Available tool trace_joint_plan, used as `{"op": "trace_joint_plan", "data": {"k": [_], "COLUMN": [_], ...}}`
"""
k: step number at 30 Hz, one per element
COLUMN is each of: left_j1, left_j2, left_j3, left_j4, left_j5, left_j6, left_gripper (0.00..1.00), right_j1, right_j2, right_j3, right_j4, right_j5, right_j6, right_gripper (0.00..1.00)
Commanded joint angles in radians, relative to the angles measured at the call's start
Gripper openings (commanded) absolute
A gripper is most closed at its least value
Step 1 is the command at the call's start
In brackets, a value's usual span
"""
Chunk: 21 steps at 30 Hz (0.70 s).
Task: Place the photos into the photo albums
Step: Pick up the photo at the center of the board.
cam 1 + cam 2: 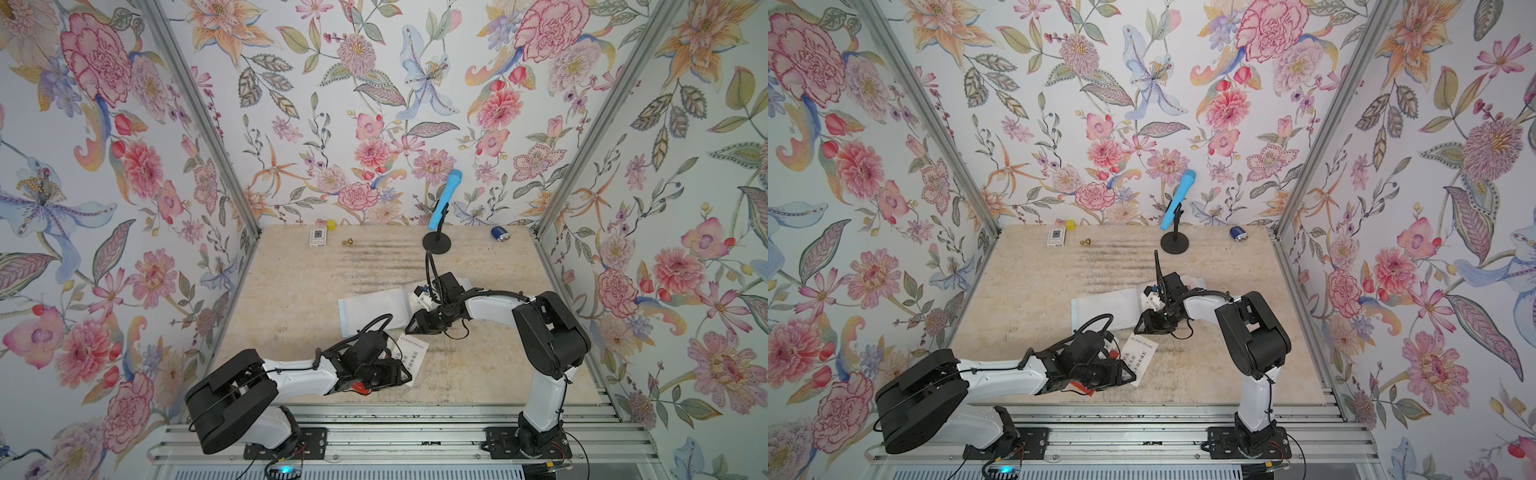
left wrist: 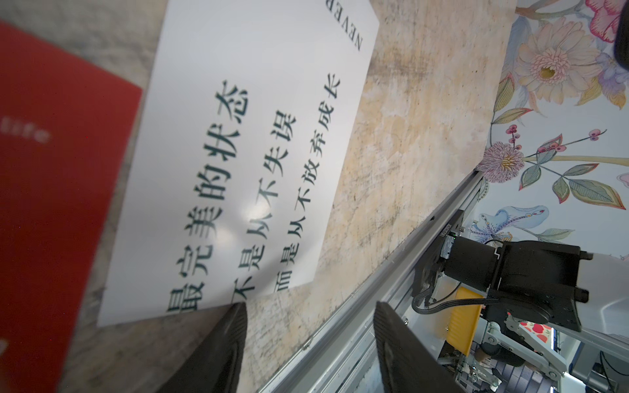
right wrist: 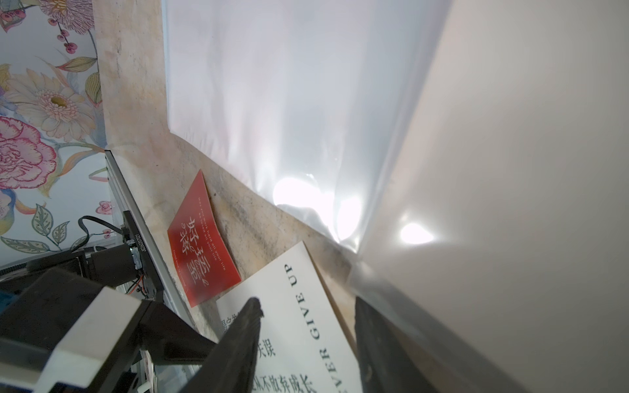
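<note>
The photo album (image 1: 365,307) (image 1: 1100,309) lies open mid-table, pale blue at its edge, its clear sleeve pages (image 3: 289,119) glaring. A white photo with dark Chinese text and "NEVER GIVE UP" (image 1: 414,358) (image 1: 1143,358) (image 2: 245,153) (image 3: 299,323) lies flat in front of it. A red photo (image 2: 51,204) (image 3: 200,251) lies beside it, mostly under my left arm in both top views. My left gripper (image 1: 405,376) (image 2: 309,340) is open at the white photo's near corner, holding nothing. My right gripper (image 1: 411,326) (image 3: 309,337) is open over the white photo's far end, one finger against a raised sleeve.
At the back stand a blue microphone (image 1: 444,199) on a black stand (image 1: 437,242), a blue battery (image 1: 498,232), a small white box (image 1: 318,237), a yellow cube (image 1: 331,225) and a small brass piece (image 1: 346,241). An aluminium rail (image 2: 391,265) bounds the front edge.
</note>
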Motion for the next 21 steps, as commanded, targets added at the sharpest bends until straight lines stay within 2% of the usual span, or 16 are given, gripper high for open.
{"op": "trace_joint_plan", "data": {"k": [1,10,21], "left_j1": [-0.006,0.065,0.174], "left_j2": [0.055,0.092,0.125], "left_j3": [-0.011,0.001,-0.001], "left_j4": [-0.049,-0.108,-0.097], "left_j5": [-0.033,-0.097,-0.099], "left_j6": [-0.015,0.095,0.204], "left_gripper": [0.64,0.64,0.63], "right_j1": [0.013,0.002,-0.040], "right_j2": [0.029,-0.015,-0.114], "right_j3": [-0.008,-0.060,-0.128], "right_j4": [-0.096,-0.096,-0.080], "right_j5": [0.006,-0.025,-0.079], "right_j6": [-0.040,-0.037,0.008], "right_gripper": [0.48,0.47,0.47]}}
